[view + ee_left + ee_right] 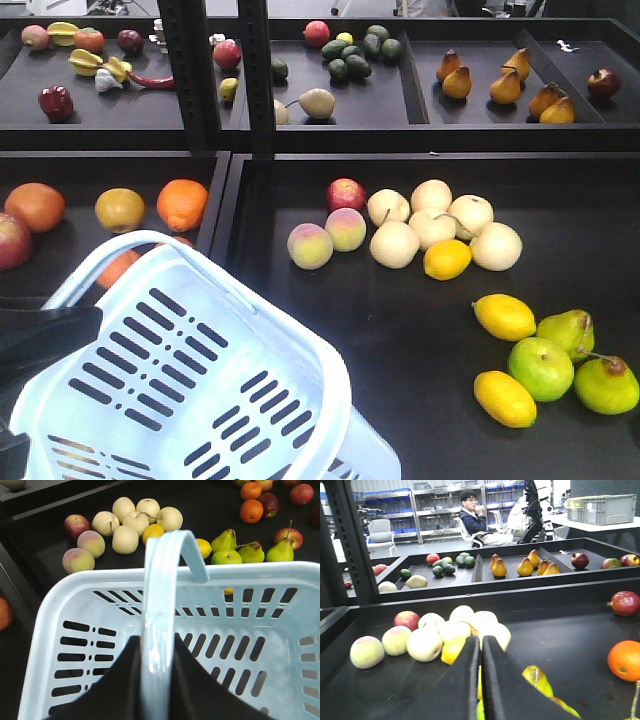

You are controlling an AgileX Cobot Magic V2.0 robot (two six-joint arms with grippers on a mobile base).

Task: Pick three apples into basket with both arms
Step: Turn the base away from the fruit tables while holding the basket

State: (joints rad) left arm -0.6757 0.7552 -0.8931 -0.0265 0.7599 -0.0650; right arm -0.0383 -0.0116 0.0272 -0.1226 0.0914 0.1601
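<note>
Fingers [125, 685] of the left gripper [158, 645] clamp the basket handle [162, 570] from above. Low over the tray [570, 640], the right gripper [480, 652] is pinched together, empty.

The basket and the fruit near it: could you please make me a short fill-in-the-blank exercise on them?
1. The left hand is shut on the ___ of the basket.
2. The basket holds ___ apples.
3. The red apple lies next to two ___.
4. The green apple lies between two yellow ___.
Missing words: handle; no; peaches; lemons.
</note>
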